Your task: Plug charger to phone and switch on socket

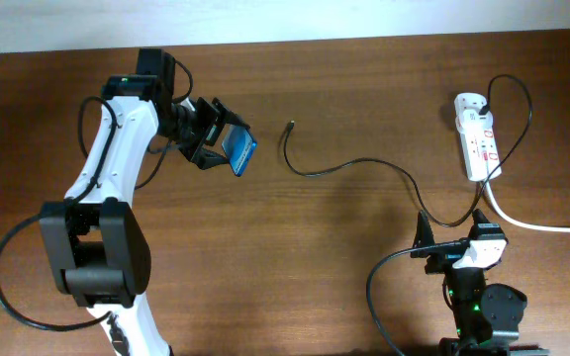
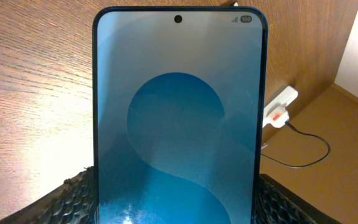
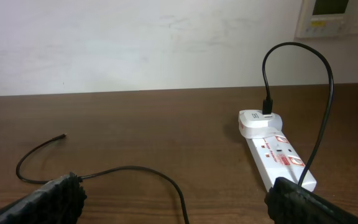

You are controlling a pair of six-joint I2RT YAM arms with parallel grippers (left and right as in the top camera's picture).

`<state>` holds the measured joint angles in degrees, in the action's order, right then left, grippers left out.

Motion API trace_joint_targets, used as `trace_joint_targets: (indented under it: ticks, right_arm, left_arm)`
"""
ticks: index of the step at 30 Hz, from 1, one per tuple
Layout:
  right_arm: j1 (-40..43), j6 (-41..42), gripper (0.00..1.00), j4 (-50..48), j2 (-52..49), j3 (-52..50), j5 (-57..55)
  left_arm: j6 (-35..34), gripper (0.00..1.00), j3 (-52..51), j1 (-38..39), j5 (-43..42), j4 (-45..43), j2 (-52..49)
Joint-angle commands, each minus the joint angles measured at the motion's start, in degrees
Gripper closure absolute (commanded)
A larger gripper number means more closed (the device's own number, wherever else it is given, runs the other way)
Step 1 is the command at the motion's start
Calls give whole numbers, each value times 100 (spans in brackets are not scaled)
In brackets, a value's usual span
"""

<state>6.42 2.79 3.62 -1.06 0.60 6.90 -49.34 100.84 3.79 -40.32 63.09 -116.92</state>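
The right tool (image 1: 453, 227) sits at the near right of the wooden surface (image 1: 315, 257). Its fingers (image 3: 48, 200) are spread wide, with nothing between the pads. A bend of the black charger cable (image 1: 364, 163) lies on the surface just ahead of those fingers, untouched.

From there the cable runs two ways. To the left and farther out, it follows a loose curve to its connector tip (image 1: 290, 125), which rests free on the surface near the middle. To the right, it loops up past the white power strip (image 1: 480, 148) to a white adapter (image 3: 260, 122) plugged into the strip's far end.

The strip lies at the far right, lengthwise from near to far, with red marks on its face. I cannot tell whether its switches are on. Its thick white cord (image 1: 547, 226) leaves the near end and runs off to the right.

At the far left, the left tool (image 1: 222, 138) is pinching the smartphone (image 2: 179, 124) by its lower end, with pads against both long edges. The phone is tilted, its lit blue screen faces the wrist camera, and its camera-hole end points away from the tool. It is to the left of the connector tip and clearly apart from it.
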Motion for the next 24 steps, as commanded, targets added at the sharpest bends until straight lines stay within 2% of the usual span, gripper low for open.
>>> trace_joint_targets:
  ticks: [1,3,5,7,11,15,16,18,19,21,22,24]
  right_arm:
    - [-39,0,2,26,22,-28,-7]
    - [-39,0,2,28,22,-28,-7]
    - [-42,0,2,26,22,-28,-7]
    - [-42,0,2,28,22,-28,-7]
    - [-39,0,2,26,22,-28,-7]
    - [-39,-2,2,11,22,-28,-13]
    - [-42,890,2,-7,22,-28,542]
    - [-42,3191,2,-61,22,-28,1598]
    - [-42,4293,2,-79,22,-28,2743]
    - [-42,4385,2,-52,22,-28,3211]
    - [-42,4889,2,-57,22,-28,3318]
    - [-46,4999,2,-509,22,-28,3976]
  left_arm:
    - [-74,80,116,33,-212,0,-2]
    - [-68,80,116,33,-205,-17,-2]
    - [291,80,116,33,199,-109,-2]
    - [944,81,116,35,693,-251,-2]
    - [1578,83,116,33,1084,-439,-2]
    - [1779,82,105,33,1386,-597,-2]
    - [1867,80,72,33,1637,-601,-2]
    - [1864,80,57,33,1637,-601,-9]
    - [1864,80,57,33,1637,-603,-11]
    - [1864,80,57,33,1635,-597,-13]
    - [1862,80,57,52,1615,-575,-13]
    - [1766,81,57,212,1613,-538,-13]
